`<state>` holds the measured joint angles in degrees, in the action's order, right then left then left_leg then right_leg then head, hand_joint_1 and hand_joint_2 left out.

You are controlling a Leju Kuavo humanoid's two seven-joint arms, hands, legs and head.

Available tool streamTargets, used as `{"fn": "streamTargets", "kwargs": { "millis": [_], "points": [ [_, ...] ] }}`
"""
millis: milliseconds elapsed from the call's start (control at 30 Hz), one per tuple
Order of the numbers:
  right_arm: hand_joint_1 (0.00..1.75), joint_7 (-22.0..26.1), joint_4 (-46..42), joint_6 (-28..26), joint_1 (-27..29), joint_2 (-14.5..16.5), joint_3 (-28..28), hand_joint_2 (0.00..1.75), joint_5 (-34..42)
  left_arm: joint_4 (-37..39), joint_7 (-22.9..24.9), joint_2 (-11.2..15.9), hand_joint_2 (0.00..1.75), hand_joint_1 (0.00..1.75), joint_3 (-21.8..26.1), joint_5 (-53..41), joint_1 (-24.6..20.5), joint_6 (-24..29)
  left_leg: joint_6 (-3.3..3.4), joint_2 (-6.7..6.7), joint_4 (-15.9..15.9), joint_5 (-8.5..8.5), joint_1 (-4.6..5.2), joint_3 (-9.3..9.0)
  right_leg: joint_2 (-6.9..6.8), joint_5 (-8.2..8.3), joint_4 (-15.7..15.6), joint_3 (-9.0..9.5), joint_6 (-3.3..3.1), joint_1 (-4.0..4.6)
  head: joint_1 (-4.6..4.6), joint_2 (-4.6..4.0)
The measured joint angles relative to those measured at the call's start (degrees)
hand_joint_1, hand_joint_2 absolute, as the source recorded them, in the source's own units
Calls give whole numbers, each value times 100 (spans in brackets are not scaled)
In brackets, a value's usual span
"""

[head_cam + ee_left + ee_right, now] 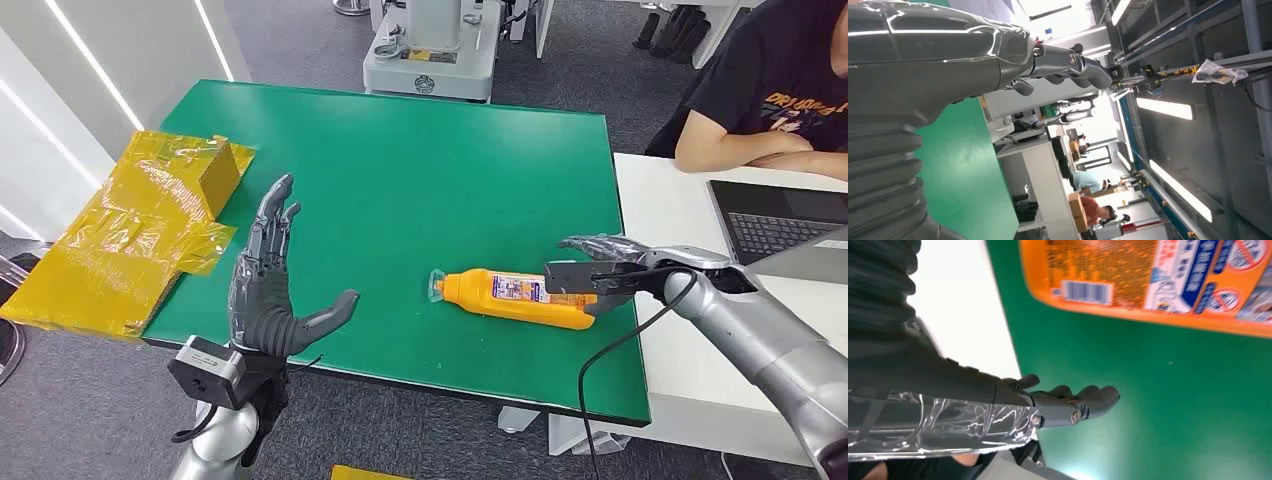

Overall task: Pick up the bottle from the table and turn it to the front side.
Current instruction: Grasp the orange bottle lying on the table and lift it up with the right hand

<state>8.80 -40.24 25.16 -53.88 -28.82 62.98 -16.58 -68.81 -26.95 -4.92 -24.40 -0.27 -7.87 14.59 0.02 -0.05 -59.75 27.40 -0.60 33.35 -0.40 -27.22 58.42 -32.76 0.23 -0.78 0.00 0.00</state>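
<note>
Orange bottle (520,298) lies near table's (420,170) right edge; right robot hand (600,268) spread above it.

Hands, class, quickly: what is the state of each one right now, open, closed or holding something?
Left hand: open, fingers spread, holding nothing.
Right hand: open above the base end of the orange bottle, not gripping it.
</note>
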Motion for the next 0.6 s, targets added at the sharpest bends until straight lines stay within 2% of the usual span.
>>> {"fn": "streamTargets", "kwargs": {
  "millis": [267,600],
  "points": [
    [0,153,530,-142,5,376,158,175,-113,77,-26,28,175,0,-39,78,-33,101,0,1,0,0,0,0,1,0,1,0,0,0,0,0],
    [0,213,880,-178,-31,697,319,175,-225,166,-92,73,175,0,-74,144,-41,185,0,0,0,0,0,2,0,0,0,0,0,0,0,0]
  ]
}}
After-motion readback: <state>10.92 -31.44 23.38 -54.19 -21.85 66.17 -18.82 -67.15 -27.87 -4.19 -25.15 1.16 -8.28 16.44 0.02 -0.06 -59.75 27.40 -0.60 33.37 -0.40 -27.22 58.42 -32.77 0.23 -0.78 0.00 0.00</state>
